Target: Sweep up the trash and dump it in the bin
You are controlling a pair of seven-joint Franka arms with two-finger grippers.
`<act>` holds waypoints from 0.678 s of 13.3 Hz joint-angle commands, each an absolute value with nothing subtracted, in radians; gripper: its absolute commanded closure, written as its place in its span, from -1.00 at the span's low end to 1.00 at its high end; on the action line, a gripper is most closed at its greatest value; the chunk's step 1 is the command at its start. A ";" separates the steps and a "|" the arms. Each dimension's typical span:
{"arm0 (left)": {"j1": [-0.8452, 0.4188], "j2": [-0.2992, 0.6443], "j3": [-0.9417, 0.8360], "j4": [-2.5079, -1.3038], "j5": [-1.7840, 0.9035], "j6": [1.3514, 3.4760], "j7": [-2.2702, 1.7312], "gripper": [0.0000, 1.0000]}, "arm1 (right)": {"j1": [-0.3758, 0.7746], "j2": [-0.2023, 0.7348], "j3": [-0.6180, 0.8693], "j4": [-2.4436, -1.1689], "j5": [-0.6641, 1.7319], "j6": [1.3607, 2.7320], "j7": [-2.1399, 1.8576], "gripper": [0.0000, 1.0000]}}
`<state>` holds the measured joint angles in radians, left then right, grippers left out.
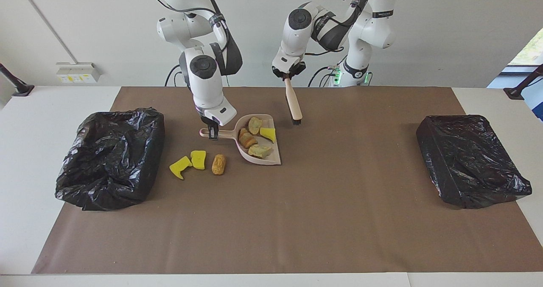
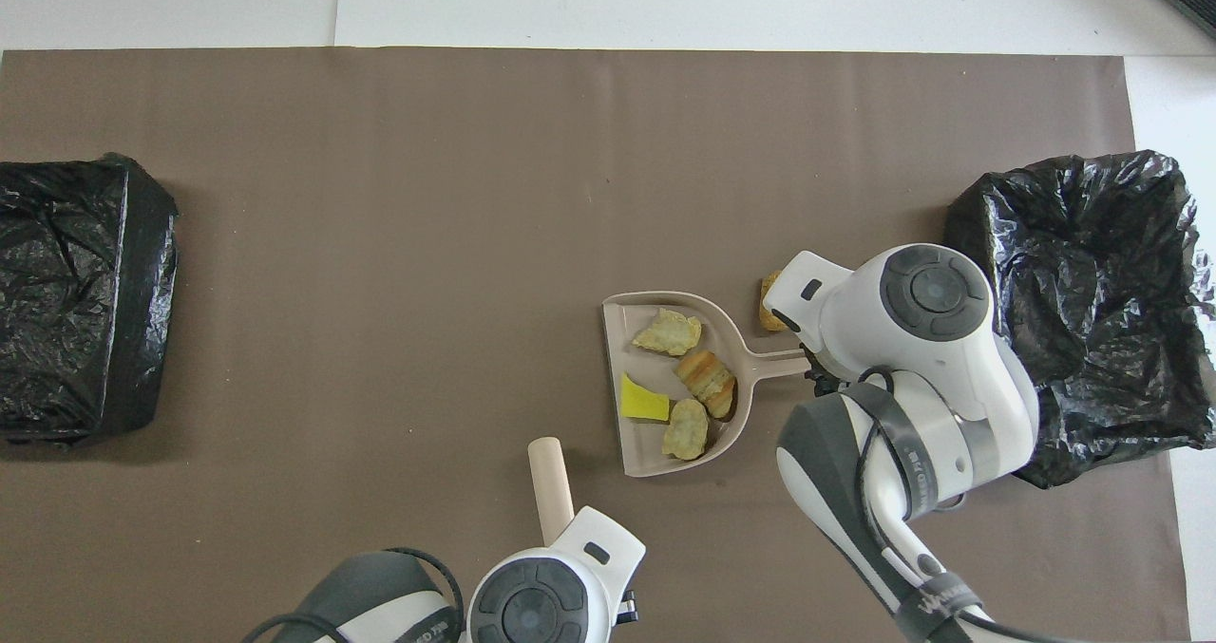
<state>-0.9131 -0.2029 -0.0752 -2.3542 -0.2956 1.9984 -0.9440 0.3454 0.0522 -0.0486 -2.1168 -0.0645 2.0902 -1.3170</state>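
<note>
Right gripper [image 1: 213, 134] fingers clamp dustpan [image 1: 274, 157] handle, carrying it loaded above the table; left gripper [image 1: 287, 76] fingers closed round the brush [image 1: 293, 104] handle, bristles off tabletop [image 1: 297, 219]

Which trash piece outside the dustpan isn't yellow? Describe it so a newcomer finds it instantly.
Start at the open black bin at the right arm's end of the table. Between it and the pink dustpan, three loose pieces lie on the brown mat. The orange-brown lump lies closest to the dustpan; its two neighbours are bright yellow.

Right gripper [image 1: 212, 133] raised, jaws clamped; left gripper [image 1: 288, 75] raised, gripping.
</note>
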 commanded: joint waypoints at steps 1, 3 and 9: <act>-0.943 -0.236 -0.145 -2.463 -0.290 2.142 -1.011 1.00 | 0.282 0.012 -0.041 -2.080 -0.072 2.030 -1.361 1.00; -0.943 -0.238 -0.190 -2.496 -0.290 2.207 -1.031 1.00 | 0.237 0.011 -0.041 -2.019 -0.071 1.982 -1.374 1.00; -0.986 -0.219 -0.212 -2.530 -0.290 2.298 -1.055 1.00 | 0.077 -0.018 -0.043 -1.933 -0.071 1.945 -1.377 1.00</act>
